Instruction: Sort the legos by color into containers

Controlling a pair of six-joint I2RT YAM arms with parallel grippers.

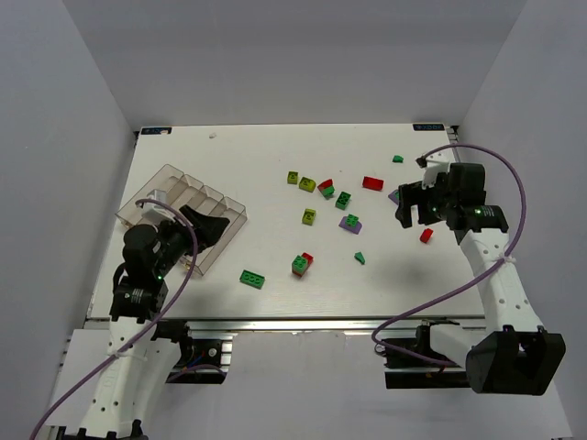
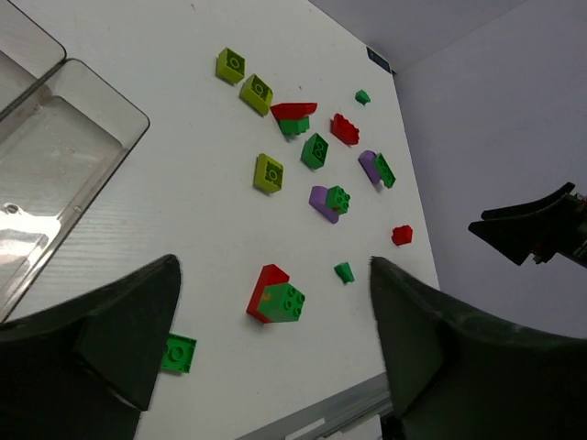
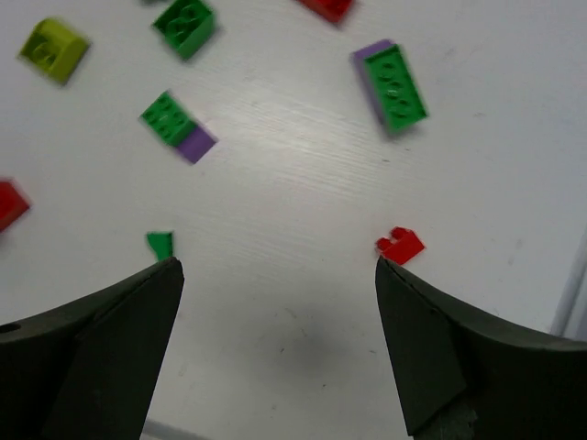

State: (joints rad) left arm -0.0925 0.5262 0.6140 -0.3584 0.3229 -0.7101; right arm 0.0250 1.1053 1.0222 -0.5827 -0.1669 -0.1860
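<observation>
The legos (image 1: 343, 200) lie scattered on the table (image 1: 257, 156), mostly between the two grippers. A small red brick (image 3: 401, 245) sits just beyond one fingertip of the right gripper (image 3: 277, 275), whose jaws are spread wide and empty. The left gripper (image 1: 218, 229), also spread and empty, hangs at the clear tray's (image 1: 165, 172) brick-side edge.

Overhead view: the left arm (image 1: 147, 261) covers the near right part of the clear plastic divided tray (image 1: 174, 183), so the contents there cannot be told. The right arm (image 1: 459, 197) hides most of a purple brick (image 1: 393, 195).

Left wrist view: the tray (image 2: 83, 119) runs off the left and top edges. A flat green brick (image 2: 181, 353) is part-hidden behind a gripper finger (image 2: 119, 335).

Right wrist view: a red brick (image 3: 326, 7) is cut off by the top edge and a second red brick (image 3: 9, 203) by the left edge. The far yellow-green brick (image 3: 53, 48) is blurred.
</observation>
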